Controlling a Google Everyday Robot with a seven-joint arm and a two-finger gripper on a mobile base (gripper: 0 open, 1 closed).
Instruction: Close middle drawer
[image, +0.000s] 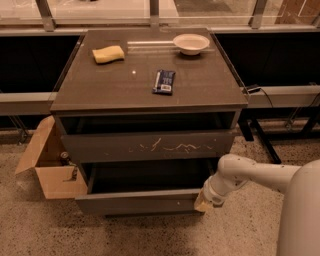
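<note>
The middle drawer (140, 201) is a plain dark grey front with a tiny white speck. It stands pulled out from the cabinet, and its dark inside shows above the front. My gripper (203, 202) is low on the right, at the right end of that front and touching or almost touching it. My white arm (260, 175) reaches in from the right. The drawer above (150, 146) has long white scratches on its front and a dark gap over it.
On the cabinet top (210, 95) lie a yellow sponge (108, 54), a white bowl (190, 43) and a dark packet (164, 81). An open cardboard box (47, 165) stands on the floor at the cabinet's left. Dark table legs stand to the right.
</note>
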